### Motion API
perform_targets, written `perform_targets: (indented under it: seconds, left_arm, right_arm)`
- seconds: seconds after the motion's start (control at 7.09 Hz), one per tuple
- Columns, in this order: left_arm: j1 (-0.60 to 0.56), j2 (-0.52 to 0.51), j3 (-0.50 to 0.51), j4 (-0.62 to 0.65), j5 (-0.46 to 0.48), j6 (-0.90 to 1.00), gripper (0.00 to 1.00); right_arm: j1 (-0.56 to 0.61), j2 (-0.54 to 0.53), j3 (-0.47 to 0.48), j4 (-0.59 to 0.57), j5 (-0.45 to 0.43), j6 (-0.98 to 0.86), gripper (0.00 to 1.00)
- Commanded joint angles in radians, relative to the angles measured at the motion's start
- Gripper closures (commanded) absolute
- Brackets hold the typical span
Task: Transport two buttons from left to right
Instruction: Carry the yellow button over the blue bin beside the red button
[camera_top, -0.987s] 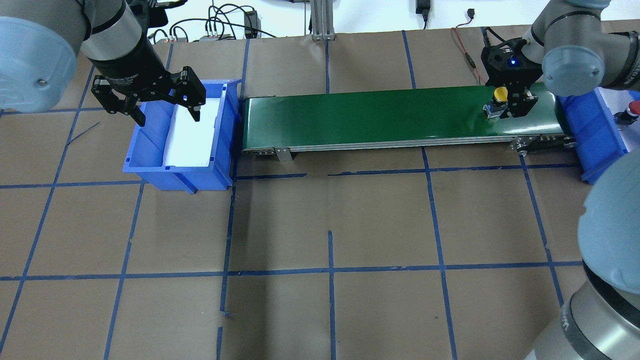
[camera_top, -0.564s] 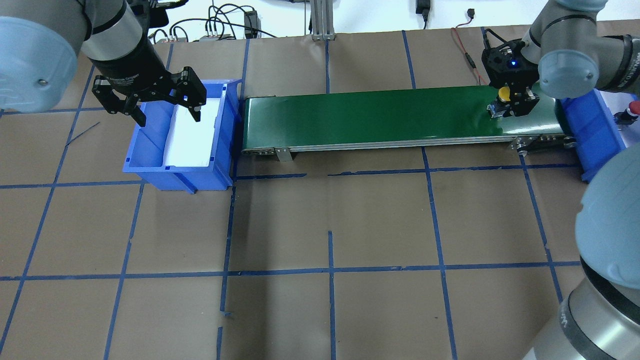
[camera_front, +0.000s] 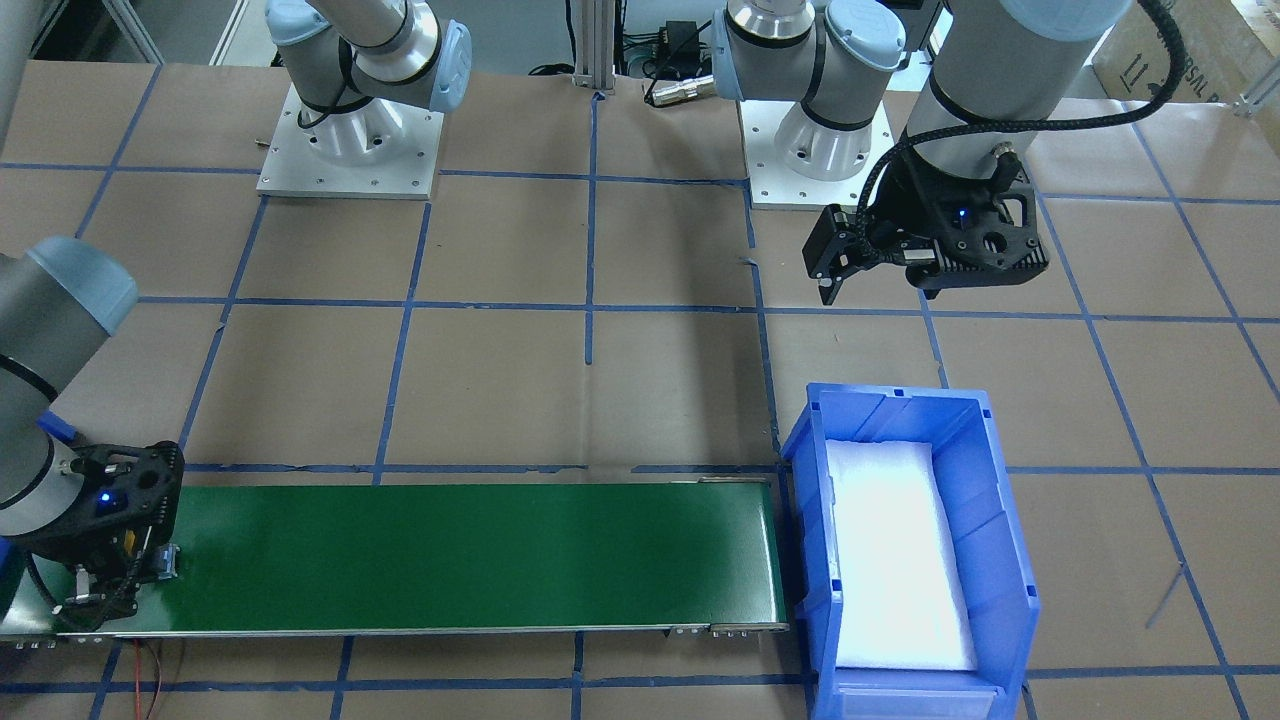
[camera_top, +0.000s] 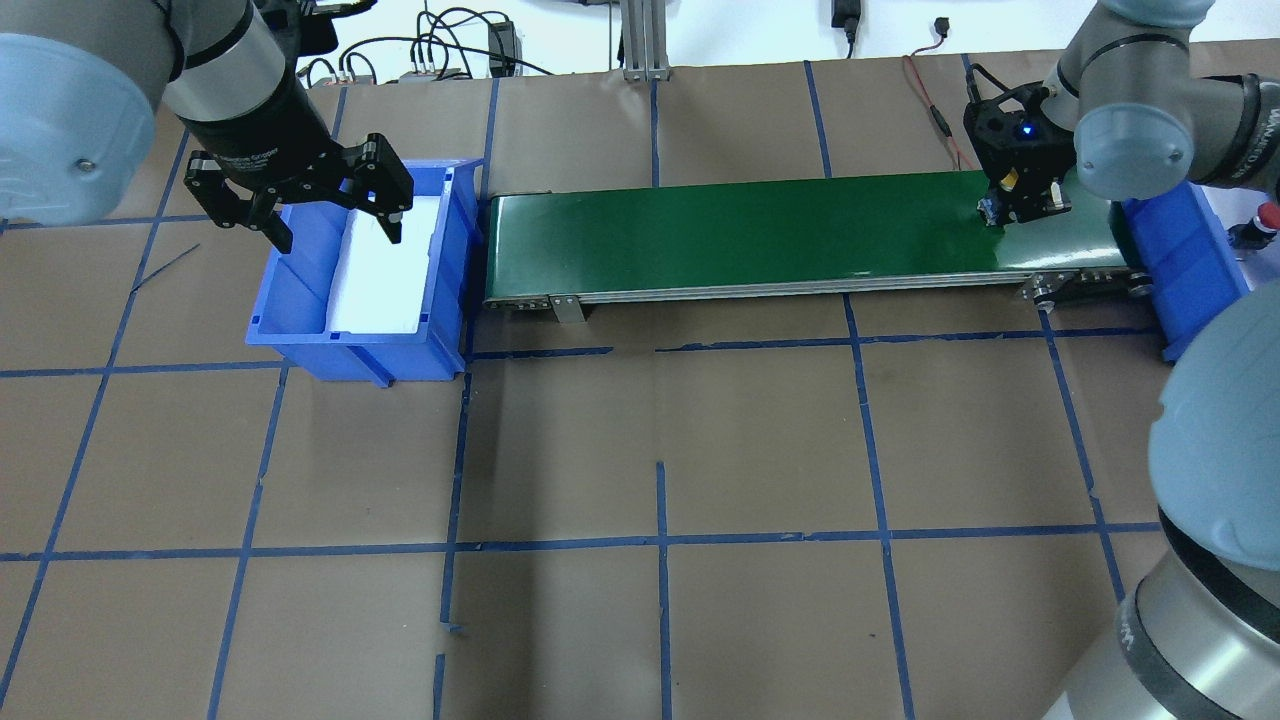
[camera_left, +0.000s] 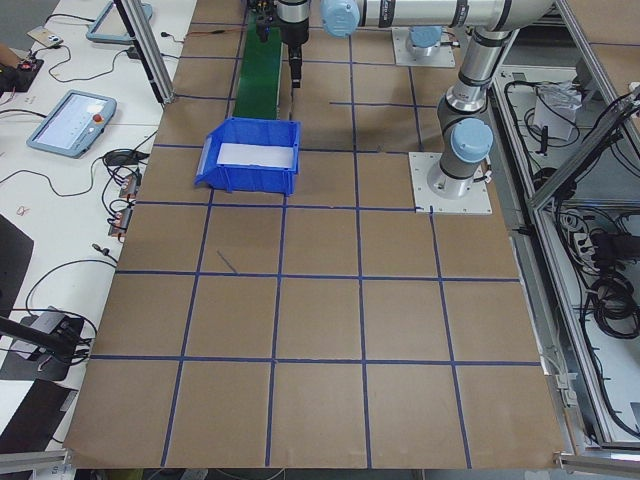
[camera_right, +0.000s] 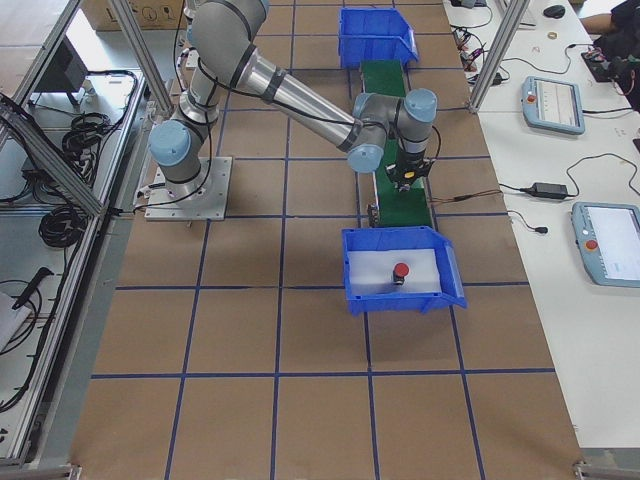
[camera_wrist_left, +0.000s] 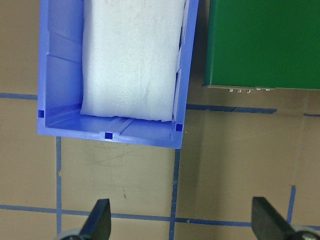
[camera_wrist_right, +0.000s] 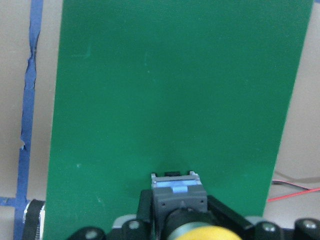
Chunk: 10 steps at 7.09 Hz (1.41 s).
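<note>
Yellow button (camera_wrist_right: 180, 205) being clamped in right pincer (camera_top: 1020, 205) over green belt (camera_top: 750, 230), left pincer (camera_top: 338, 238) spread wide, empty

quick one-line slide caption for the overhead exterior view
Right pincer closes on the yellow button at the green conveyor's right end while the left pincer hangs open near the foam-lined blue bin.
</note>
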Motion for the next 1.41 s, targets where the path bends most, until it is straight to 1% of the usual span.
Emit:
perform_targets:
  seconds: [0.0,0.14,0.28,0.42,0.56,0.71,0.85,0.99,1.27]
  left_arm:
    - [0.000,0.000,0.000,-0.001,0.000,0.000,0.00]
    - [0.000,0.000,0.000,-0.001,0.000,0.000,0.00]
    - [0.000,0.000,0.000,0.001,0.000,0.000,0.00]
    - [0.000,0.000,0.000,-0.001,0.000,0.000,0.00]
    - [0.000,0.000,0.000,-0.001,0.000,0.000,0.00]
    - [0.000,0.000,0.000,-0.001,0.000,0.000,0.00]
    - [0.000,0.000,0.000,-0.001,0.000,0.000,0.00]
    - [0.000,0.000,0.000,-0.001,0.000,0.000,0.00]
    - [0.000,0.000,0.000,-0.001,0.000,0.000,0.00]
  right_arm:
    - [-0.042,-0.076,-0.067,0.131,-0.004,0.004,1.00]
    - [-0.137,-0.092,-0.141,0.218,0.013,-0.016,0.99]
    - [-0.238,-0.092,-0.176,0.234,0.019,-0.051,0.99]
    - [-0.322,-0.083,-0.180,0.232,0.034,-0.126,1.00]
    - [-0.404,-0.044,-0.168,0.207,0.101,-0.241,1.00]
    - [-0.412,0.049,-0.129,0.125,0.099,-0.251,1.00]
    - [-0.412,0.072,-0.064,-0.005,0.079,-0.246,1.00]
    - [-0.412,0.069,-0.016,-0.018,0.073,-0.243,1.00]
    - [-0.412,0.066,-0.016,-0.019,0.074,-0.236,1.00]
